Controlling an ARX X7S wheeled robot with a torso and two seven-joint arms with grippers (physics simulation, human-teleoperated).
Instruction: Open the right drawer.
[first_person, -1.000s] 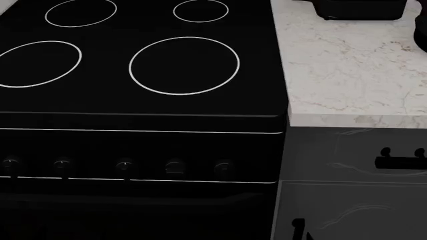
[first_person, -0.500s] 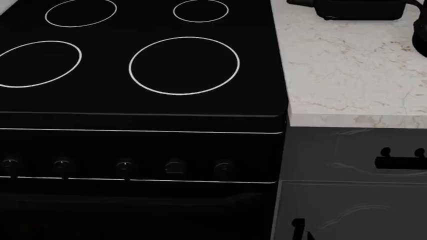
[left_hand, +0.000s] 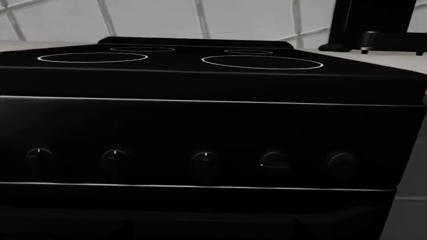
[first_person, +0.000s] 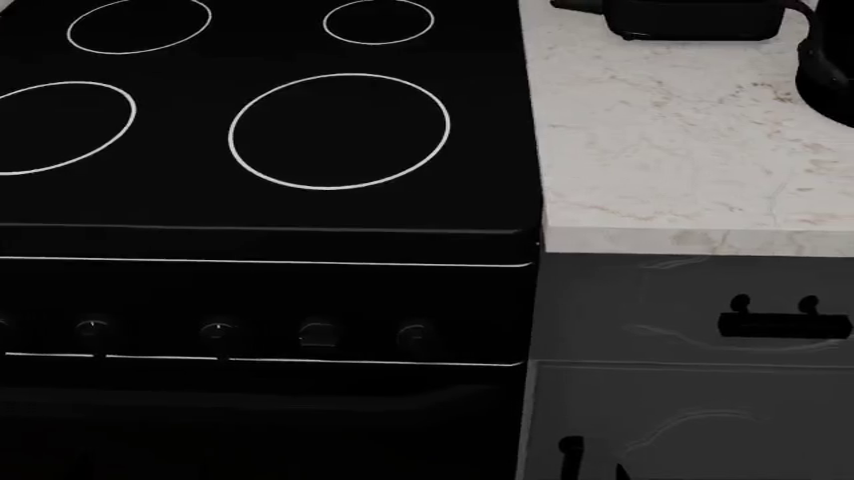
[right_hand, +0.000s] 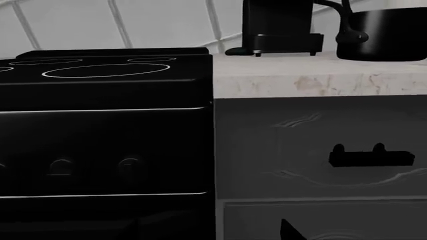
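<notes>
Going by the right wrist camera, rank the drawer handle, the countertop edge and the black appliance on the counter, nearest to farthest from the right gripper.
The right gripper's fingertips show at the bottom edge of the frame; judged from its camera:
1. right drawer's handle, on the grey front, closest.
2. countertop edge, just above the drawer.
3. black appliance, back by the tiled wall.
</notes>
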